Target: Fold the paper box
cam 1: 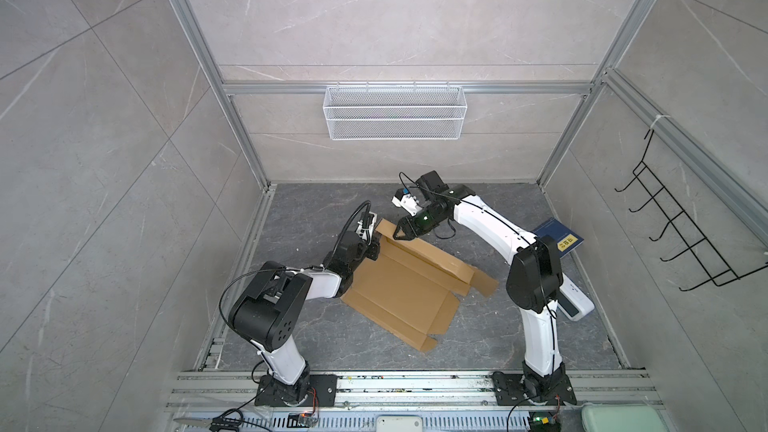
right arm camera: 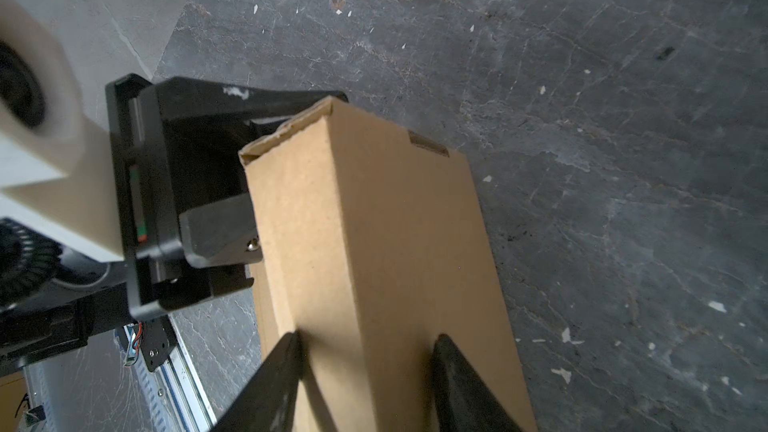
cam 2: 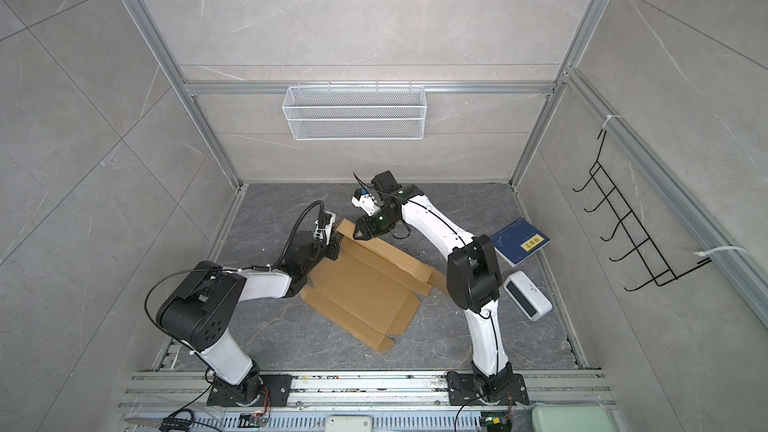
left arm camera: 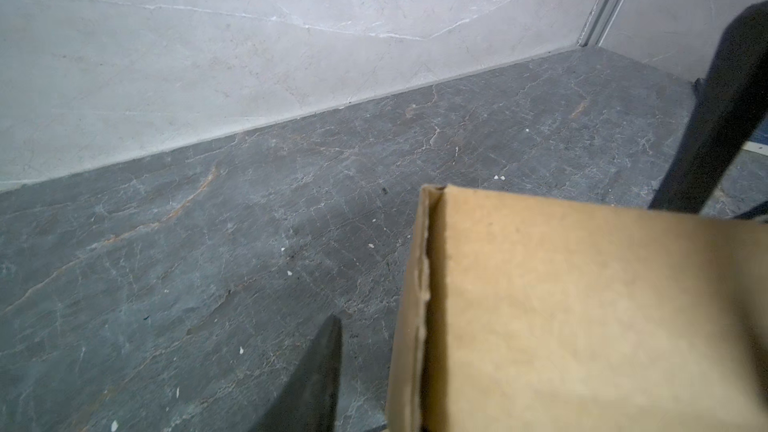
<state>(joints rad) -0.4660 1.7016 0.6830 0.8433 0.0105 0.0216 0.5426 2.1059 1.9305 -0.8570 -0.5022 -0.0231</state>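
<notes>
Two grippers crowd one corner, and that is where trouble could start! In both top views the plain brown corrugated cardboard paper box (cam 1: pixel 399 288) (cam 2: pixel 361 290) lies mid-floor on the dark grey veined stone tabletop (cam 1: pixel 498 338), mostly flat, with only its far long wall folded up. The left gripper (cam 1: pixel 374 249) and right gripper (cam 1: pixel 400 235) meet at that wall's far-left end, very near each other, so a clash looks possible if either swings. Over to the left wrist view: one dark finger (left arm camera: pixel 316 380) shows beside the raised cardboard, its partner hidden, so grip or no grip, I cannot tell. If it lets go, I'd expect the springy wall to flop back. Right wrist view now: the right gripper's fingers (right arm camera: pixel 282 380) stand half apart astride the wall's ridge, pinching or merely resting I cannot tell, while the left gripper's fingers (right arm camera: pixel 220 234) bracket the end corner. Push too hard and the loose sheet may skid on that smooth stone, or the frayed corner could crumple. The dark blue book with a yellow label (cam 2: pixel 519 241) sits by the right arm's elbow, well apart from the fold.
</notes>
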